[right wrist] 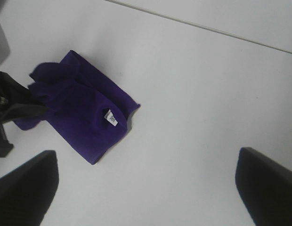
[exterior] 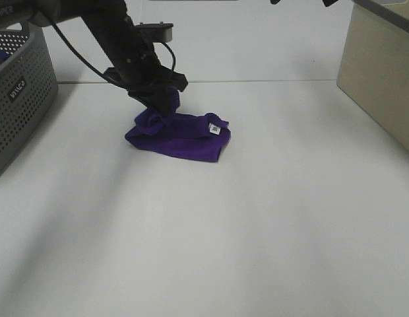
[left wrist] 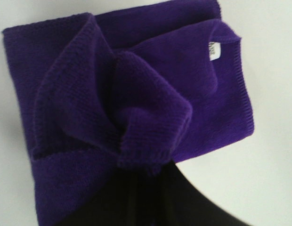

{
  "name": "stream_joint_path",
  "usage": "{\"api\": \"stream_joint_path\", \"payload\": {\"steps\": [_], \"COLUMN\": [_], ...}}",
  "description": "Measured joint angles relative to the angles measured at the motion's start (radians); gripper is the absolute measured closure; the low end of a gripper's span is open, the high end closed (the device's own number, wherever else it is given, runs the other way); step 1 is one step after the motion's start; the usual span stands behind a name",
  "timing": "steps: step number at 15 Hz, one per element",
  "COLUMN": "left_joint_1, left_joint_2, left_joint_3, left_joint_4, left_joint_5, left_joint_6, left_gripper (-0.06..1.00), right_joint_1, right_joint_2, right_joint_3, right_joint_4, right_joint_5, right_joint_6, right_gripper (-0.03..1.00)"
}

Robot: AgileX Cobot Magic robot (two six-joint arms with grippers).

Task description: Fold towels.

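On the white bench (exterior: 257, 231), left of the middle and toward the back, the purple towel (exterior: 185, 137) lies in a messy heap. The left tool (exterior: 158, 102) pinches a bunched-up corner a little left of the towel's middle. From there the towel stretches to the right, to the end with the white tag (exterior: 214, 129). The right tool (right wrist: 146, 151) hangs wide open, holding nothing, well apart from the towel. The left arm is nearer, so I think it should do the pulling.
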Motion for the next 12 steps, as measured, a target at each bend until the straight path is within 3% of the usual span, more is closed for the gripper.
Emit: {"api": "stream_joint_path", "payload": {"steps": [2, 4, 6, 8, 9, 12], "left_joint_1": [-0.041, -0.080, -0.089, -0.089, -0.089, -0.089], "left_joint_2": [0.032, 0.060, 0.070, 0.070, 0.070, 0.070], "left_joint_3": [0.000, 0.000, -0.001, -0.001, -0.002, -0.004], "left_joint_4": [-0.016, -0.049, -0.143, -0.244, -0.285, -0.323], "left_joint_5": [-0.040, -0.104, -0.153, -0.180, -0.190, -0.190], "left_joint_6": [-0.017, -0.046, -0.048, -0.049, -0.050, -0.051], "left_gripper": [0.90, 0.78, 0.58, 0.29, 0.23, 0.19], "right_joint_1": [0.000, 0.000, 0.000, 0.000, 0.000, 0.000], "right_joint_2": [-0.012, -0.012, -0.012, -0.012, -0.012, -0.012], "right_joint_3": [0.000, 0.000, 0.000, 0.000, 0.000, 0.000], "right_joint_4": [0.025, 0.069, 0.074, 0.074, 0.074, 0.074], "right_joint_5": [0.000, 0.000, 0.000, 0.000, 0.000, 0.000], "right_joint_6": [0.005, 0.009, 0.009, 0.009, 0.009, 0.009], "right_gripper": [-0.02, -0.02, -0.02, -0.02, -0.02, -0.02]}}
